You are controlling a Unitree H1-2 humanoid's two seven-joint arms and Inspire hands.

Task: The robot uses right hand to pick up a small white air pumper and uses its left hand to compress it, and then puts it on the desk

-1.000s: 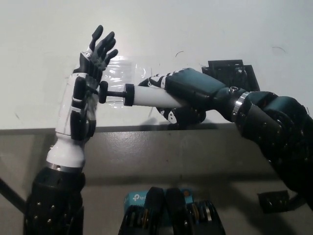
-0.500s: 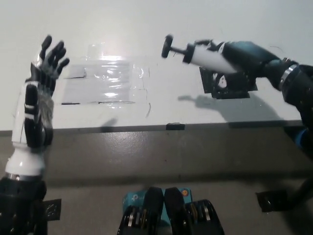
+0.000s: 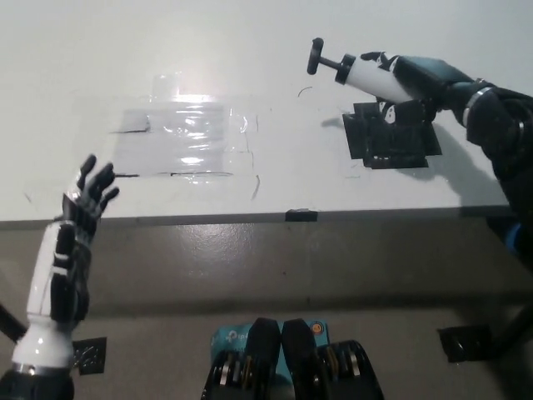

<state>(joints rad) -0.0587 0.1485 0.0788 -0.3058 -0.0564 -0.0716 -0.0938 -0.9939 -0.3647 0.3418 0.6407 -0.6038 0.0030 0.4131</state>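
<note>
Small white air pumper (image 3: 366, 73) held above the far right of the desk (image 3: 275, 50), lying nearly level, black T-handle and thin rod pointing toward picture left, white cylinder body running back into the black right hand (image 3: 412, 77). Fingers of that hand wrapped around the rear of the cylinder, clamped on it; plunger rod drawn out, handle clear of the body. Directly beneath and just toward the robot, a flat black square plate (image 3: 391, 135) lying on the desk, its surface ribbed or slotted, partly shaded by the arm. Nothing between pumper and desk but the plate and the shadow falling on the white top. Further left, a glossy clear plastic sheet (image 3: 187, 137) taped flat on the desk, wrinkled and catching glare. Along the desk's front edge, a small dark tab (image 3: 300, 216). White left hand (image 3: 71, 250) well apart at lower left, reaching over the desk edge, raised with dark fingers spread, holding nothing. Grey floor below, with a teal box (image 3: 229, 340) near the bottom middle.
</note>
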